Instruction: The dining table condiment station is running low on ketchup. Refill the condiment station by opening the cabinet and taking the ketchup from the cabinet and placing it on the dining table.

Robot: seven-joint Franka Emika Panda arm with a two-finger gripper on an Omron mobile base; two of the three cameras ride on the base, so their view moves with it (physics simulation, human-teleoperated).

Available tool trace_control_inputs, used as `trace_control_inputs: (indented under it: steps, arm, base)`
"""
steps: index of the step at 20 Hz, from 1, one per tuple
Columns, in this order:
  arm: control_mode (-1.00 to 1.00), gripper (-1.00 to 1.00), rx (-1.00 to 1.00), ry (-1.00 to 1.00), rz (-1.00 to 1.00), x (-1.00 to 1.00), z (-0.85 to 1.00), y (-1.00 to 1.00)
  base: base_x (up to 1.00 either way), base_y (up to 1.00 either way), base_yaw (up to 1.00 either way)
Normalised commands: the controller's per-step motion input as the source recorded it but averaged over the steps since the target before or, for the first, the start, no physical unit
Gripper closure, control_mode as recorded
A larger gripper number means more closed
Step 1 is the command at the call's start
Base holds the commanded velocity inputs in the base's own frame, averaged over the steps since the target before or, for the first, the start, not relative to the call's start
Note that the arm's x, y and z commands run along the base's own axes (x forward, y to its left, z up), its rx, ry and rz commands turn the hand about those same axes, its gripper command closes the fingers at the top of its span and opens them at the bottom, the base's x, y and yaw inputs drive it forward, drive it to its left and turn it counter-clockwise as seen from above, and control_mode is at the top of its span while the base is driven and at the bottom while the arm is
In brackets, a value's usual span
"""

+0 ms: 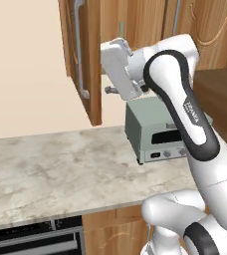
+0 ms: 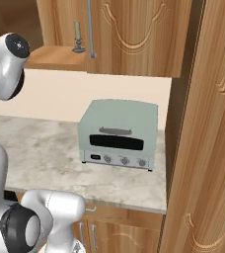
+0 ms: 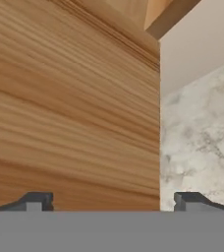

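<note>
Gripper (image 3: 113, 201): jaws spread wide, holding nothing, fingertips (image 3: 35, 201) close before the cabinet (image 3: 70, 108) door's wood face; marbled counter (image 3: 197, 142) beside the door edge.

From behind my left, one base camera looks forward and down over my white arm (image 1: 185, 114) at the beige marbled stone counter (image 1: 51, 169). From behind my right, the other shares that counter and the pale green toaster oven (image 2: 118, 133). My hand camera sits close against brown wood grain (image 3: 70, 113).

White arm raised, bent, pincer (image 3: 113, 201) jaws wide apart.
</note>
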Motion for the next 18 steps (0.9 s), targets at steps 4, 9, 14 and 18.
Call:
trace_control_inputs:
  steps: [4, 9, 14, 18]
  arm:
    - [-1.00, -1.00, -0.13, 0.00, 0.00, 0.03, 0.00, 0.66]
    - [-1.00, -1.00, -0.03, 0.00, -0.01, -0.02, -0.01, -0.05]
    - [-1.00, -1.00, 0.00, -0.16, -0.13, -0.42, 0.02, -0.93]
    - [-1.00, -1.00, -0.13, -0.25, -0.19, -0.23, 0.03, -1.00]
  base:
    - [0.00, 0.00, 0.00]
    - [0.00, 0.00, 0.00]
    - [0.00, 0.00, 0.00]
    - [0.00, 0.00, 0.00]
